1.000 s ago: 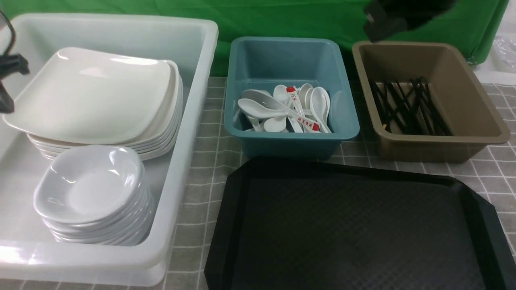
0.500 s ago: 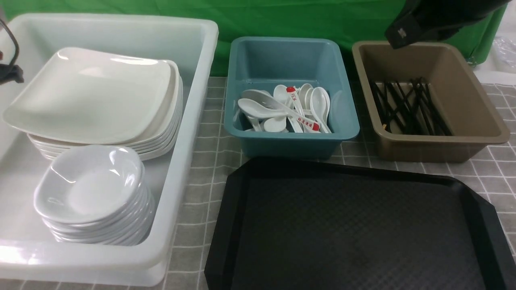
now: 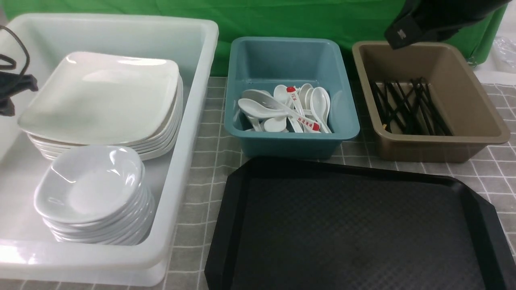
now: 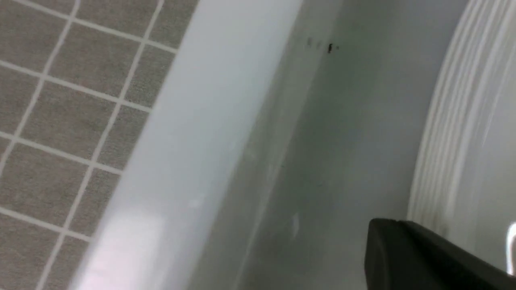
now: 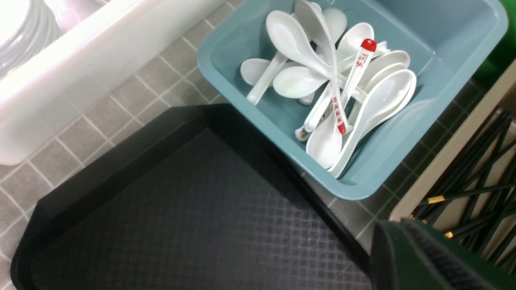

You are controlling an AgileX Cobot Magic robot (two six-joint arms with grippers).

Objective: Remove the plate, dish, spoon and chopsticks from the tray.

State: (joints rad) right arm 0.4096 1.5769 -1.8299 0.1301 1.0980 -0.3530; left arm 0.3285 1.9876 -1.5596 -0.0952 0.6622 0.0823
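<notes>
The black tray [image 3: 354,229] has nothing on it. The large white plate [image 3: 100,92] lies flat on top of a plate stack in the white bin [image 3: 201,48]. A small deep dish [image 3: 90,183] tops a second stack in front of it. Plain white spoons [image 3: 258,108] lie in the teal bin [image 3: 290,133], and black chopsticks [image 3: 409,106] lie in the brown bin [image 3: 435,141]. My left gripper [image 3: 10,90] hangs at the white bin's left wall, shut and holding nothing. My right gripper [image 3: 397,34] hovers over the brown bin's back rim, shut and holding nothing.
Two spoons with red marking [image 3: 302,114] lie among the white ones. A grey checked cloth [image 3: 209,161] covers the table between the bins and the tray. A green backdrop [image 3: 282,18] closes off the far side.
The top plate, tilted up on its left side before, now lies flat on the stack and sits a little further right. The right gripper moved right, then stopped.
</notes>
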